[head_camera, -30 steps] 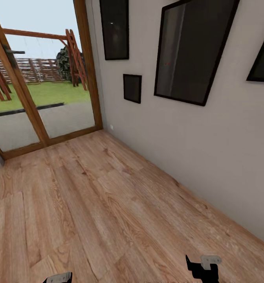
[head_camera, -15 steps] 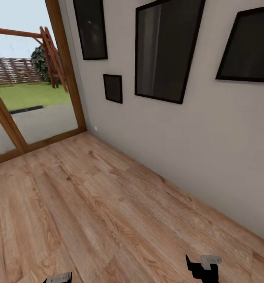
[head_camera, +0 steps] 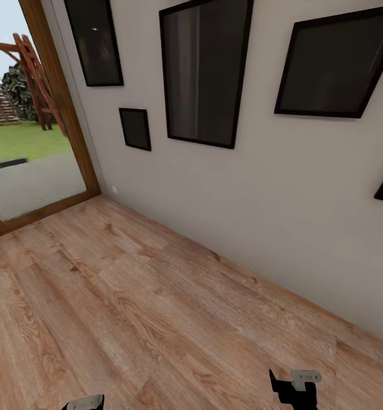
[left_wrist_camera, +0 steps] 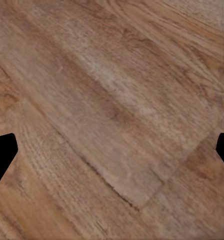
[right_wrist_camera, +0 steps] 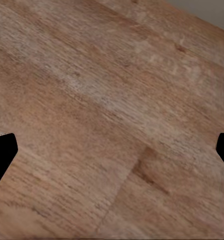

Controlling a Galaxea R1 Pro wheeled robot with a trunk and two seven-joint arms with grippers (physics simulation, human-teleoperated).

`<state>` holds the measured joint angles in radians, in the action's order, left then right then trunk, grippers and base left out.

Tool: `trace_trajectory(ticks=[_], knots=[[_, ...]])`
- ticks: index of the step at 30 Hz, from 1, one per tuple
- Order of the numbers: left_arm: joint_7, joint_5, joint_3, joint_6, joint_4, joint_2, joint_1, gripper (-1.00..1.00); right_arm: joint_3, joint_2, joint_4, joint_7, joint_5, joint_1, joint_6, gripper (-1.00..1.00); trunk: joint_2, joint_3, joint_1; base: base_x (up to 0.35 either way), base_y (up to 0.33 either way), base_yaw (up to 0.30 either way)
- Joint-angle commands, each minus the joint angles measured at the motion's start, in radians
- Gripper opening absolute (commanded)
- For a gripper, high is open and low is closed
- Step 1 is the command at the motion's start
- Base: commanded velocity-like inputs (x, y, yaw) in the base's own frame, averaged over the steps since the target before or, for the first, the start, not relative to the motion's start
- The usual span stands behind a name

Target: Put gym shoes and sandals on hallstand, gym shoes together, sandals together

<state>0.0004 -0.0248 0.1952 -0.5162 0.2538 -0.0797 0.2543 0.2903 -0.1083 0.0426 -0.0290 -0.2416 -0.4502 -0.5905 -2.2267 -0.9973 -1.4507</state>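
The corridor floor point(head_camera: 129, 307) of light brown wood planks spreads out bare in front of me. The gym shoes, the sandals and the hallstand are out of view. My left gripper point(head_camera: 84, 403) and my right gripper point(head_camera: 297, 387) peek in at the bottom edge of the head view. In the left wrist view the left gripper point(left_wrist_camera: 112, 150) is open, its black fingertips point(left_wrist_camera: 2, 155) wide apart over bare planks. The right gripper point(right_wrist_camera: 112, 150) is open in the same way, fingertips point(right_wrist_camera: 2, 155) spread above the floor point(right_wrist_camera: 107, 115) with nothing between them.
A pale wall point(head_camera: 260, 228) runs diagonally along the right, hung with several black-framed pictures point(head_camera: 203, 68). At the far left a wood-framed glass door point(head_camera: 60, 108) looks onto a lawn point(head_camera: 15, 139). The wall's base shows in a corner of the right wrist view point(right_wrist_camera: 212, 12).
The whole head view has swung to the right: the door has slid toward the left edge and more framed pictures have come in on the right. Both grippers keep their place in the picture.
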Motion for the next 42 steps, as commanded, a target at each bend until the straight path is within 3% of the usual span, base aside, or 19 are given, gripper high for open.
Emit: trace_trajectory(ticks=[1, 42], knots=[[0.000, -0.003, 0.003, -0.003, -0.001, 0.000, 0.000, 1.00, 0.009, 0.000, -0.001, -0.003, -0.007, -0.001, -0.003, 1.00, 0.000, -0.001, 0.000, 0.000, 0.000, -0.269], [-0.002, -0.014, -0.002, -0.028, -0.016, 0.000, 0.000, 1.00, 0.009, 0.001, -0.001, -0.003, -0.006, -0.001, -0.003, 1.00, 0.000, -0.001, 0.000, 0.000, 0.000, -0.270]])
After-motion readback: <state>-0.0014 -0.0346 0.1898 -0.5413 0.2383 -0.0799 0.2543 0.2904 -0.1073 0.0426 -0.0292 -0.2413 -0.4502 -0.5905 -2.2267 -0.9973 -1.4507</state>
